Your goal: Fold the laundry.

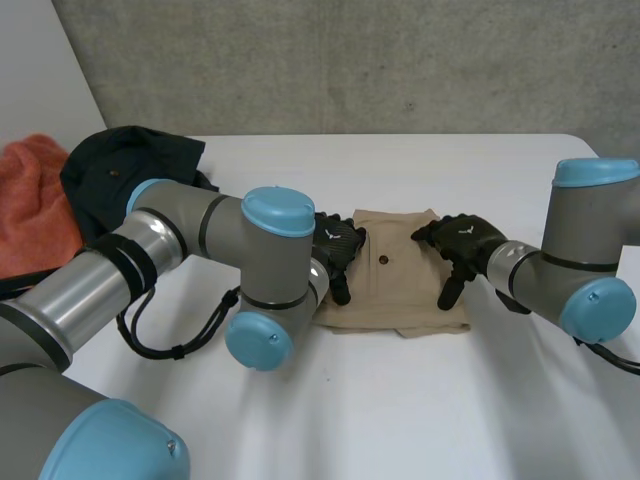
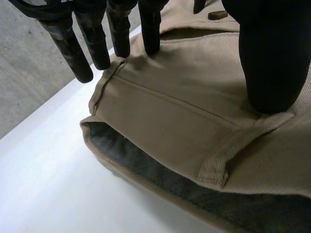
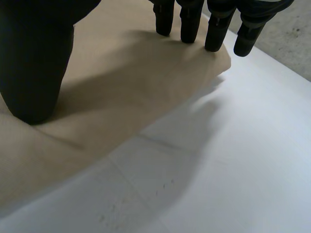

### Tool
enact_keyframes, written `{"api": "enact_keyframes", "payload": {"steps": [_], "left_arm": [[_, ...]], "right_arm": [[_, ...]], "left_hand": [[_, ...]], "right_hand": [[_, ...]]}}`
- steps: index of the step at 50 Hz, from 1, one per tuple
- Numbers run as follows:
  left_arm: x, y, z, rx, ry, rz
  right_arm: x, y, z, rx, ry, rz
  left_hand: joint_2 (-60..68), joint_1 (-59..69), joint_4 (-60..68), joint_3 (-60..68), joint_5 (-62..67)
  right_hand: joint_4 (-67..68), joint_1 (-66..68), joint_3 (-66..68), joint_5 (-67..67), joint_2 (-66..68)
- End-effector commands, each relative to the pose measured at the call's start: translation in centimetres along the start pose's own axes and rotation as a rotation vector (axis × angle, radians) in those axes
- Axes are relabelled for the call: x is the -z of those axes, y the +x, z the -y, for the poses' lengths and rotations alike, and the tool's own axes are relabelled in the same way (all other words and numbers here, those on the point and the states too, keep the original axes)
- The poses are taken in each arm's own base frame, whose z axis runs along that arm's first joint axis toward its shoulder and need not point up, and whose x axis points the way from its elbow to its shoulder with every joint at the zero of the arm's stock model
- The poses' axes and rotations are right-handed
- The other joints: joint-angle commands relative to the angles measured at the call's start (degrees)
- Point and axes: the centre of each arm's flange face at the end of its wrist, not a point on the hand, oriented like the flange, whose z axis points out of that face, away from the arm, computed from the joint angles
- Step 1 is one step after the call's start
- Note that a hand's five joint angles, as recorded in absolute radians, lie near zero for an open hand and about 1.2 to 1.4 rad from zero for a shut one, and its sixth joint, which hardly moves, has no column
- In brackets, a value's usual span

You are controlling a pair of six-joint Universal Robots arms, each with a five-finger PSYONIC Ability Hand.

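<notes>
A folded tan garment [image 1: 395, 275] with a dark button lies flat in the middle of the white table [image 1: 420, 400]. My left hand [image 1: 337, 252] rests on its left edge. Its fingers [image 2: 121, 34] are straight, and the thumb presses the tan garment [image 2: 184, 107] beside a belt loop [image 2: 233, 150]. My right hand [image 1: 462, 243] lies on the right edge, fingers [image 3: 189, 22] straight over the tan garment [image 3: 121, 82] and thumb pressing down. Neither hand grips the cloth.
A dark navy garment [image 1: 125, 165] and an orange cloth [image 1: 30, 205] are heaped at the table's far left. A grey concrete wall [image 1: 350, 60] stands behind the table. Bare table [image 3: 233, 145] lies beside the garment's right edge.
</notes>
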Motion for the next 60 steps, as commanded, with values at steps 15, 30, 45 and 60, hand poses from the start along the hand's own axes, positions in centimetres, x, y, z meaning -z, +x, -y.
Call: {"api": "enact_keyframes", "payload": {"steps": [15,30,45,60], "left_arm": [[7.3,-2.2,8.7,0.016,0.248,0.045],[12.7,-0.3,6.2,0.029,0.210,-0.126],[14.1,-0.8,6.8,0.059,0.251,-0.115],[14.2,-0.9,6.3,0.060,0.238,-0.115]], "right_arm": [[6.6,4.0,3.5,-0.329,0.216,-0.139],[6.6,0.6,-2.8,-0.482,0.047,0.104],[3.3,-0.8,-3.9,-0.428,0.043,0.112],[1.6,0.4,-2.8,-0.385,0.121,0.046]], "left_hand": [[-3.88,-4.25,-3.81,-3.71,-4.00],[-3.71,-4.08,-3.64,-3.54,-3.83],[-3.71,-4.08,-3.64,-3.54,-3.83],[-3.71,-4.08,-3.64,-3.54,-3.83]], "right_hand": [[-1.90,-1.17,-1.92,-2.45,-0.16],[-1.90,-1.17,-1.92,-2.45,-0.16],[8.42,9.16,8.41,7.87,10.16],[68.10,68.83,68.08,67.55,69.84]]}}
